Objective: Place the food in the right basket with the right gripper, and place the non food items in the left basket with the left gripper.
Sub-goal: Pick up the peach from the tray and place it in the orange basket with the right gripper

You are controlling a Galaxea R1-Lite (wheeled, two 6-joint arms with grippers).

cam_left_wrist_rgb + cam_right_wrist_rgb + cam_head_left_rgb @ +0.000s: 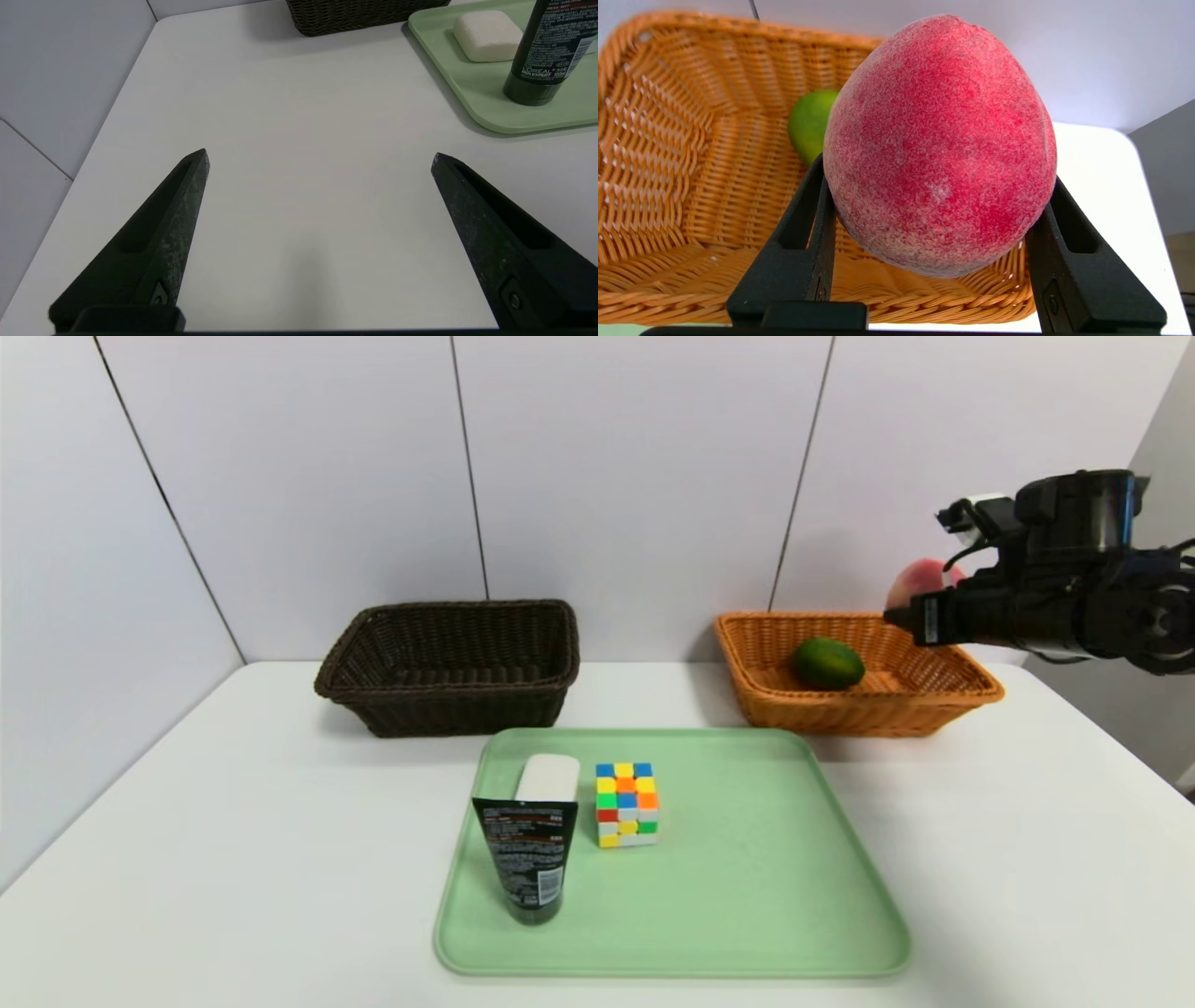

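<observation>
My right gripper (910, 605) is shut on a red peach (941, 144) and holds it above the near right corner of the orange basket (971, 683). A green fruit (828, 663) lies inside that basket. On the green tray (747, 896) stand a black tube (530, 859), a white soap bar (548, 777) and a colourful puzzle cube (625, 803). The dark brown basket (448, 695) sits at the back left with nothing showing in it. My left gripper (320, 157) hangs open over bare table, left of the tray, holding nothing.
White wall panels stand right behind both baskets. The white table (1027, 859) has rounded corners, with its left edge close to a side wall. In the left wrist view the tube (546, 51) stands near the tray's near-left corner and the soap near its far-left corner.
</observation>
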